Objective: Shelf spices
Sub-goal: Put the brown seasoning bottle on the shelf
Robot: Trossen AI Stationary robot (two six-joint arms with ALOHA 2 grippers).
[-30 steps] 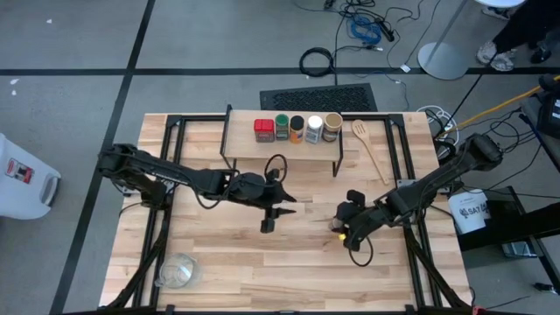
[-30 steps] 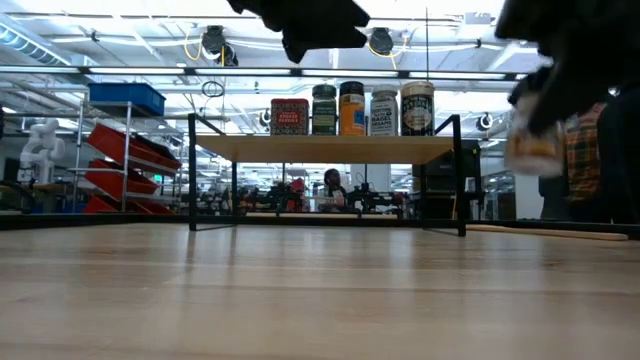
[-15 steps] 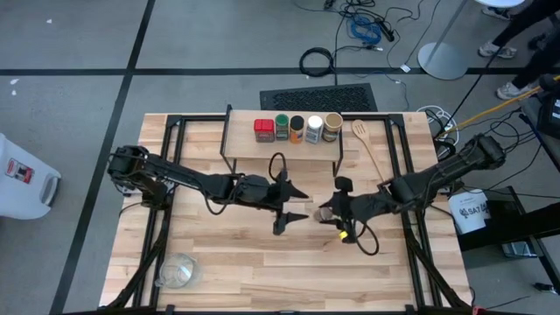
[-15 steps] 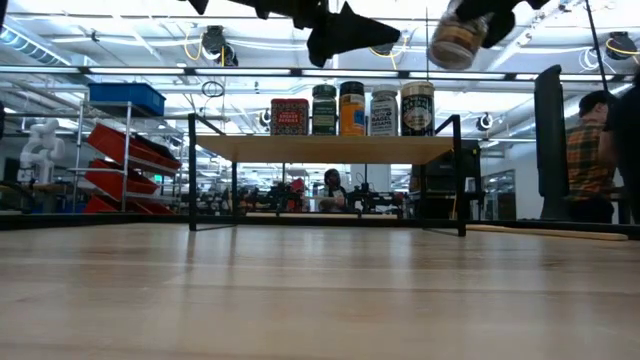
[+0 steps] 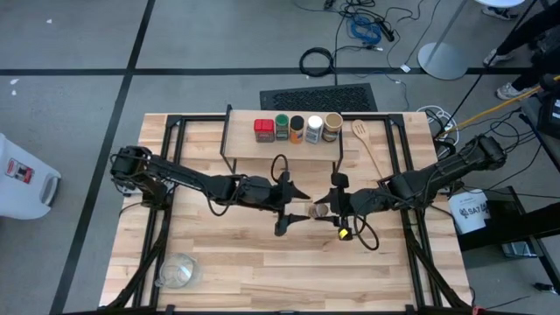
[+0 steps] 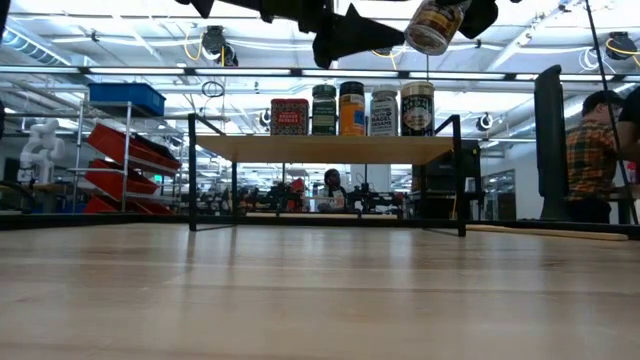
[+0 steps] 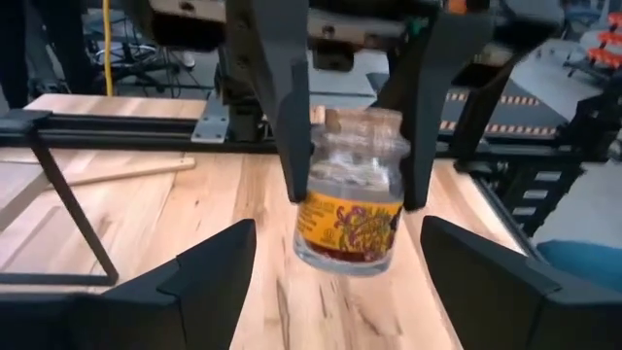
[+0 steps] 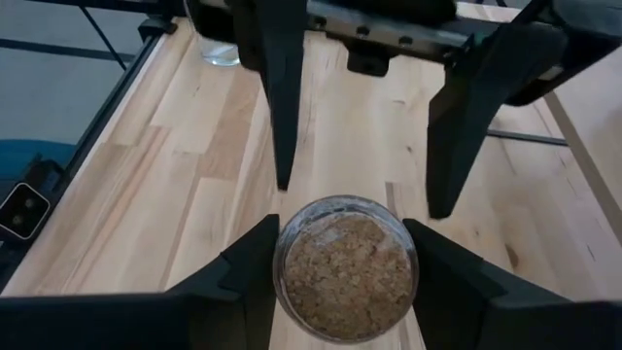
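Mid-air handover above the worktop [image 5: 219,254]: right gripper [image 5: 325,208] clamped on a spice jar [image 5: 320,211], now moved just in front of the left gripper's [image 5: 297,203] newly spread fingers. Shelf [image 5: 241,144] holds five spices.

Five spices [image 5: 297,128] crowd the shelf [image 5: 241,143] at 12 o'clock; bare plank remains at either end. The left tool [image 5: 294,209] blocks the middle of the surface [image 5: 227,254].
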